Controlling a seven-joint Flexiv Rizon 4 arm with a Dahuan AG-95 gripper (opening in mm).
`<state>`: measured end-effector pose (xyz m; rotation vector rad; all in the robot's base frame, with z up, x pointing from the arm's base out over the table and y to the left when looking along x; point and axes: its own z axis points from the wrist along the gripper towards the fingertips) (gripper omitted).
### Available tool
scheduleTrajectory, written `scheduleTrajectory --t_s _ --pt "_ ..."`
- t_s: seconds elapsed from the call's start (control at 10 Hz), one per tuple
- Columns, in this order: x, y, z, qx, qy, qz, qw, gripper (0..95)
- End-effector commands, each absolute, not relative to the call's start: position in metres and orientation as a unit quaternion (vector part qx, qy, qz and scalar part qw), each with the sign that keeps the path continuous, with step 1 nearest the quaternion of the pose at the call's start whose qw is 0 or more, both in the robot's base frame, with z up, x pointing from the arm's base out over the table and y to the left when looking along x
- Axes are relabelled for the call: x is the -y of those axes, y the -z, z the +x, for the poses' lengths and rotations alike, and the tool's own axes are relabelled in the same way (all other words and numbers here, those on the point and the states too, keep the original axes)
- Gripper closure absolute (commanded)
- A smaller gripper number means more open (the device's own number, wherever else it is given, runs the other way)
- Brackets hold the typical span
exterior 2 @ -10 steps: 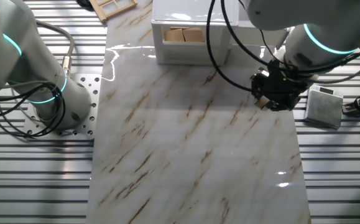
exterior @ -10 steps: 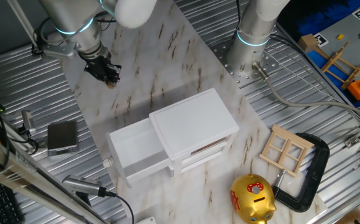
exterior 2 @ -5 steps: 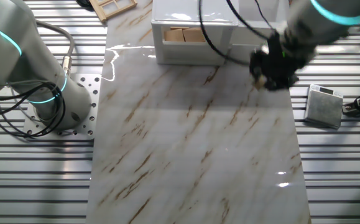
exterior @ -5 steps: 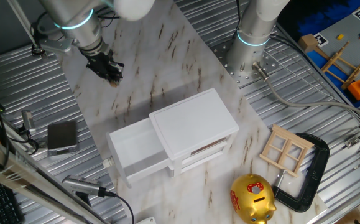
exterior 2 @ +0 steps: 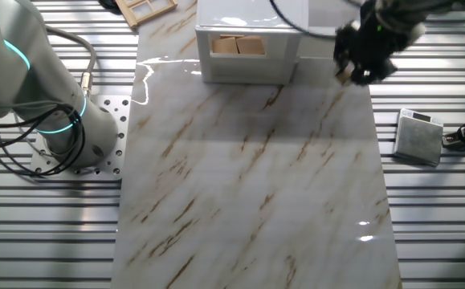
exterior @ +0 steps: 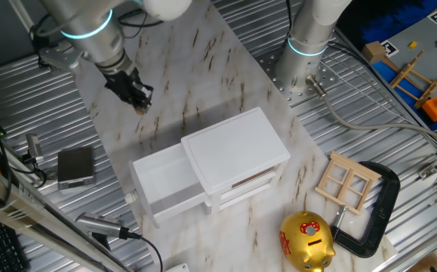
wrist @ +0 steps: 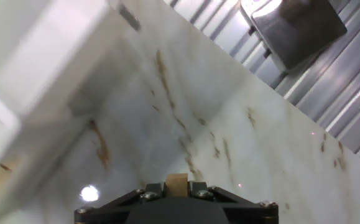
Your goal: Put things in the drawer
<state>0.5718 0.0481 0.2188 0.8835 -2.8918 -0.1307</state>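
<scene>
Carrying a small wooden block (wrist: 177, 185) pinched between its closed fingers, the gripper (exterior: 137, 96) now hangs above the marble tabletop (exterior 2: 248, 193) at about 10 o'clock from the white cabinet (exterior: 235, 155) in the first fixed view. Over the last second it has risen off the surface and swung toward the cabinet: in the other fixed view the gripper (exterior 2: 365, 58) has climbed from mid-frame at 3 o'clock to the upper right, close beside the cabinet's corner. The hand view bears this out, with the block end showing between the fingers and the cabinet's white wall sliding in, blurred, at 10 o'clock. The drawer (exterior: 163, 183) is pulled out toward 8 o'clock from the cabinet, its tray open upward; from the other side, the cabinet's open compartment shows two wooden pieces (exterior 2: 237, 46) lying inside. My reading is that pickup is finished and the transport leg is under way, so what remains is to bring the block over the open tray and let go. The gripper sits near the cabinet's edge, so a clipped corner looks like the main hazard.
</scene>
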Motion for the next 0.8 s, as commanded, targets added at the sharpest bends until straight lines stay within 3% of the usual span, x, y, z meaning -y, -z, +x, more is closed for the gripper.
scheduleTrajectory --t_s 0.1,0.8 --pt "-0.0616 -0.2175 0.5732 0.956 0.044 0.283 0.058 95.0" --pt "-0.068 -0.2163 0.572 0.939 0.041 0.336 0.055 95.0"
